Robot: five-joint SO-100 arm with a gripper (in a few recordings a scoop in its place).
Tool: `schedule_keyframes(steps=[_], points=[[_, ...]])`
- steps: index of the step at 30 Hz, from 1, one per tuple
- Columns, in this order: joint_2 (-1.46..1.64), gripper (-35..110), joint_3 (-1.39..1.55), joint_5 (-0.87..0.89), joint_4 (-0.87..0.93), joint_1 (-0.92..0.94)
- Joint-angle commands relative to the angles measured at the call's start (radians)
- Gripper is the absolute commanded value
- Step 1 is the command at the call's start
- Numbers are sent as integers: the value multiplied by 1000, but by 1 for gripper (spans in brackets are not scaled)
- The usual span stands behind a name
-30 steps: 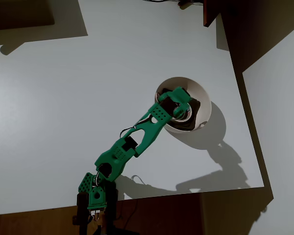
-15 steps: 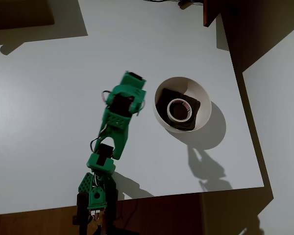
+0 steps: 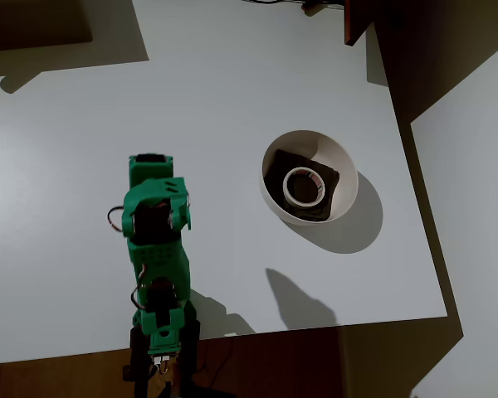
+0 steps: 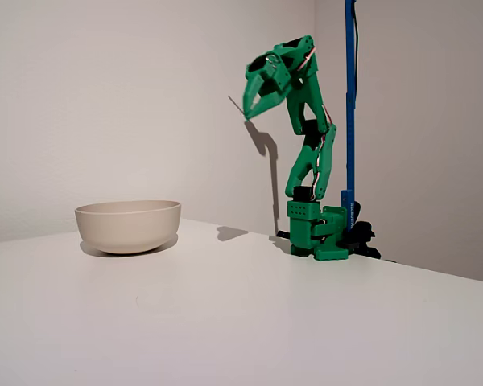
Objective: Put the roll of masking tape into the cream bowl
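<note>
The roll of masking tape (image 3: 302,186) lies flat on the dark brown pad at the bottom of the cream bowl (image 3: 345,168), right of centre on the white table in the overhead view. From the side in the fixed view, the bowl (image 4: 129,226) stands at the left and its wall hides the tape. My green gripper (image 4: 252,105) is raised high above the table, well clear of the bowl, pointing down toward it with its fingers closed and nothing between them. In the overhead view the gripper (image 3: 152,170) is folded back over the arm's base at the lower left.
The arm's base (image 4: 318,233) stands at the table's near edge in the overhead view. A blue upright pole (image 4: 350,96) rises just behind the base. A dark brown strip (image 3: 415,58) borders the table (image 3: 149,83) at the upper right.
The gripper was over the bowl a second ago. It has since swung left and back toward the base, leaving the tape roll lying in the bowl.
</note>
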Motion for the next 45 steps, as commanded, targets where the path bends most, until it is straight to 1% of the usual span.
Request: schedule_keyframes(steps=[1, 5, 11, 17, 23, 30, 34, 38, 45], points=[[233, -8, 272, -8, -51, -48], [420, -8, 581, -49, -163, -43], [603, -8, 904, -104, -275, 14], [696, -8, 1118, -127, -356, 67], [819, -8, 1348, -101, -433, 66], [999, -8, 1551, -86, -431, 51], [1184, -8, 1661, -100, -370, 52], [1189, -8, 1681, -106, -365, 74], [1189, -8, 1743, -86, -387, 49]])
